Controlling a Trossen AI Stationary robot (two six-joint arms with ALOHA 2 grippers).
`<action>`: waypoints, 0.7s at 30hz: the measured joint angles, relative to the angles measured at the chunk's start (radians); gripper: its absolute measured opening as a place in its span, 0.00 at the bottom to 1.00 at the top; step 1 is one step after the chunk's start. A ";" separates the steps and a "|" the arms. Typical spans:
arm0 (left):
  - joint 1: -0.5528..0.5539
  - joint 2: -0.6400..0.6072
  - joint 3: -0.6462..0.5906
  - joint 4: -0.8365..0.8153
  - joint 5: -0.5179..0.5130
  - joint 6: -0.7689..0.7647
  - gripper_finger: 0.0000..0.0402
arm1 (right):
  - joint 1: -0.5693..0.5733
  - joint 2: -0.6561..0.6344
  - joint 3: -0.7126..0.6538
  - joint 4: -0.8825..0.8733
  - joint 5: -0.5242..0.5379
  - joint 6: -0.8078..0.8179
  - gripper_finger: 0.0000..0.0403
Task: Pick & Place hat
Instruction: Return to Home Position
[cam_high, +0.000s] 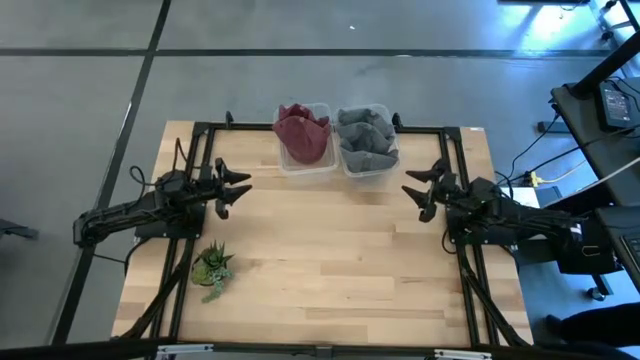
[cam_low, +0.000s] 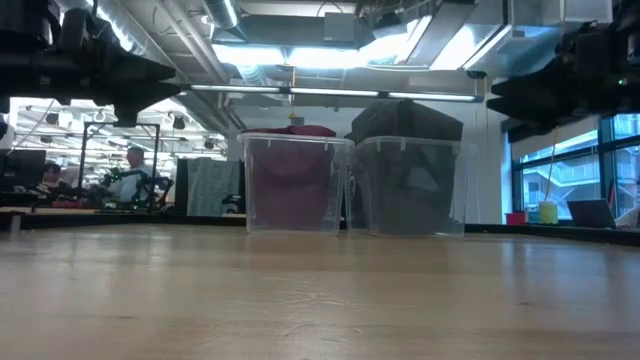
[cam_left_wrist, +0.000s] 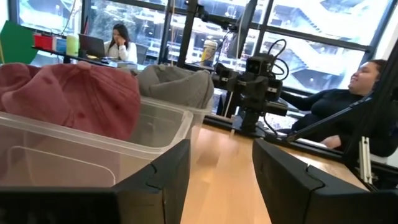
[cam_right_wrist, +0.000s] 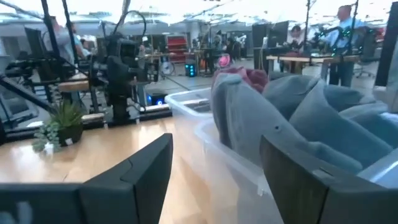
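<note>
Red hats (cam_high: 303, 132) are heaped in a clear bin (cam_high: 322, 170) at the table's far edge; grey hats (cam_high: 366, 137) fill the clear bin (cam_high: 372, 172) to its right. The red heap (cam_left_wrist: 68, 96) and grey heap (cam_left_wrist: 177, 84) show in the left wrist view, the grey heap (cam_right_wrist: 292, 118) large in the right wrist view. My left gripper (cam_high: 240, 187) hovers open over the table's left part, pointing right. My right gripper (cam_high: 415, 190) hovers open on the right, pointing left. Both stand nearer than the bins and hold nothing.
A small potted plant (cam_high: 212, 267) stands on the table's near left. Bare wood (cam_high: 330, 250) lies between the two grippers and in front of the bins. People sit and stand in the room beyond the table.
</note>
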 joint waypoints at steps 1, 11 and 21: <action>0.000 0.000 0.000 -0.002 0.000 0.005 0.42 | 0.000 0.000 0.000 0.003 0.005 -0.001 0.59; 0.000 0.002 0.000 -0.080 -0.120 0.027 0.42 | 0.000 0.005 0.001 -0.035 0.066 0.004 0.59; 0.000 0.005 0.000 -0.081 -0.072 0.061 0.42 | 0.000 0.005 0.001 -0.034 0.064 0.006 0.59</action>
